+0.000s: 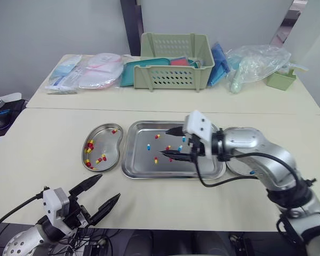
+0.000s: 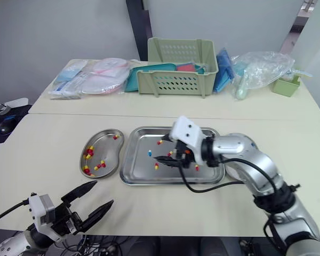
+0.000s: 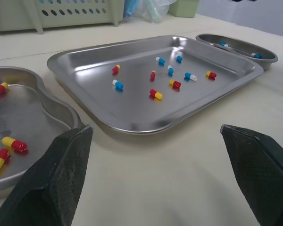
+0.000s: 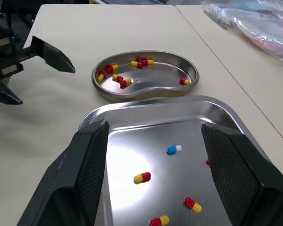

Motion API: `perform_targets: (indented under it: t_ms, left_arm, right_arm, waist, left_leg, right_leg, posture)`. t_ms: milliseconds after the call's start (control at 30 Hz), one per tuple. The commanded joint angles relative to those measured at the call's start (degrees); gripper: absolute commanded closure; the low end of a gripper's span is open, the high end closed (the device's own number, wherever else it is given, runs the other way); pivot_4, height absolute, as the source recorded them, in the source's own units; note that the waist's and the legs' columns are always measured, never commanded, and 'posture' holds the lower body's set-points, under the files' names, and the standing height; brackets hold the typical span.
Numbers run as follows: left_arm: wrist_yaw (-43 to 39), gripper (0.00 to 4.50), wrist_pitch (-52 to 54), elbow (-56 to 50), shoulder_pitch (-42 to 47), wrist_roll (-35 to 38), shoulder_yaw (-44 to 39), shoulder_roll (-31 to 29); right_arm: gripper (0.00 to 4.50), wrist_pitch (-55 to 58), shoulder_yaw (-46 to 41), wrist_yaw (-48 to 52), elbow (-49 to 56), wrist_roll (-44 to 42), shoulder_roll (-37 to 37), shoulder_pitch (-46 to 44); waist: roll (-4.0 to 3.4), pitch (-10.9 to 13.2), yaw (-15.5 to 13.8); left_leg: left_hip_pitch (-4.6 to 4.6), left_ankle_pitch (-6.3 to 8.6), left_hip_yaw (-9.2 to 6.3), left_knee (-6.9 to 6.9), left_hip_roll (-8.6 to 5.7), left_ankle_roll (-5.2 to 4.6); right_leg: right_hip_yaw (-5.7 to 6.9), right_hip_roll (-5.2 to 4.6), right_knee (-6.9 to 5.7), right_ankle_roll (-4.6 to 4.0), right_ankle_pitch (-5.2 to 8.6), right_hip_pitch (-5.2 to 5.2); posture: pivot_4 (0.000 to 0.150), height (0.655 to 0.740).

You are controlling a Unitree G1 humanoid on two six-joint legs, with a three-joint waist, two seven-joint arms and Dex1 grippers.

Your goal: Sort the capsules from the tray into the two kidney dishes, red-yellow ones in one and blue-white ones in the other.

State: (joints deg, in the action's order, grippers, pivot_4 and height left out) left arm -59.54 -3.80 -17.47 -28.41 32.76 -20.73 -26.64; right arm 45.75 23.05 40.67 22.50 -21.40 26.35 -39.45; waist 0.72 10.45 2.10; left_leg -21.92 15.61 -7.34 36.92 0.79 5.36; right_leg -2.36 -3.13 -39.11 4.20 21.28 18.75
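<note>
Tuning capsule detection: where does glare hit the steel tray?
Right wrist view: bright glare patch on the tray floor, beside a red-yellow capsule. Left wrist view: pale sheen along the tray's wall. Left eye view: no strong glare; the right gripper overlaps the tray.

The tray (image 1: 141,162) lies in the middle of the table (image 1: 53,138), with loose capsules (image 1: 148,145) in it. The left kidney dish (image 1: 110,143) lies just beside its left side and holds more capsules (image 1: 89,145). The right kidney dish (image 3: 236,54) lies just beside its right side. Along the table's far edge stand a basket (image 1: 173,69), packets (image 1: 90,72) to its left, and a bag (image 1: 256,64) to its right. The right end effector (image 1: 166,142) hangs over the tray. The left end effector (image 1: 109,186) is by the near edge.
</note>
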Motion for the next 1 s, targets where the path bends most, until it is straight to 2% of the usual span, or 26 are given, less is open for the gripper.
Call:
perform_targets:
  t_ms: [33,367,1000]
  left_arm:
    - [0.46,0.00,0.79,-2.53,-0.02,1.14,0.01,-0.98]
    - [1.56,0.00,2.83,-3.94,1.59,1.45,0.71,-1.95]
    - [2.06,0.00,3.28,-5.66,0.68,1.00,1.21,-2.15]
  right_arm:
    - [1.26,0.95,2.49,-1.69,-1.58,2.77,-2.67,-2.73]
    - [1.26,-2.56,9.94,-4.61,-15.84,12.19,-12.29,-5.14]
    - [1.26,-18.96,9.32,2.47,-46.67,20.14,-22.23,-13.79]
  waist:
    - [0.00,0.00,0.07]
    - [-0.01,0.00,0.58]
    - [-0.04,0.03,1.43]
  left_leg:
    - [-0.01,0.00,0.00,0.00,0.00,0.00]
    - [-0.06,0.00,0.00,-0.03,-0.01,0.00]
    - [-0.07,-0.02,0.15,-0.02,0.01,0.02]
  right_leg:
    - [0.00,0.00,0.01,0.00,0.00,0.00]
    - [-0.04,0.00,-0.07,-0.01,0.00,0.35]
    - [-0.18,0.01,-0.44,-0.02,0.00,0.52]
  posture:
    - [0.150,0.7400]
    - [0.150,0.7400]
    - [0.150,0.7400]
